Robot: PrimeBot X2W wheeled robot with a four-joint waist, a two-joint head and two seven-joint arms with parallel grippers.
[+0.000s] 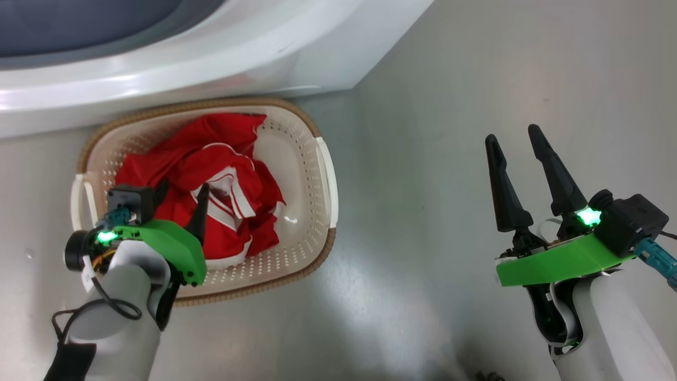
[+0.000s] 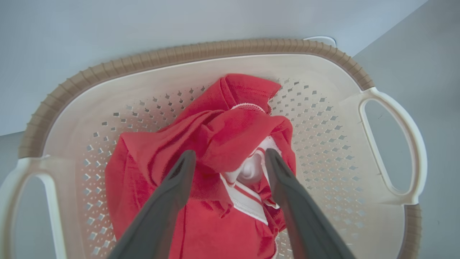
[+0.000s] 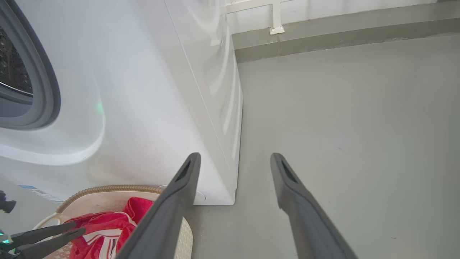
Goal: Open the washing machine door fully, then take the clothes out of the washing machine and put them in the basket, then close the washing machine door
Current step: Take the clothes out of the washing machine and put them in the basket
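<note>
Left pincer (image 2: 230, 154) wide above clothes (image 2: 215, 136) — basket (image 2: 323, 144) long axis along washing machine (image 1: 211, 58) front

Right of the basket (image 1: 302, 159) the grey floor (image 1: 423, 238) lies bare. Directly behind the basket the washing machine (image 1: 238, 47) blocks passage. Inside, the clothes (image 1: 211, 159) crowd its left side.

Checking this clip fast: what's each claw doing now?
Left claw: open over the clothes in the basket, gripping nothing.
Right claw: open, empty.
</note>
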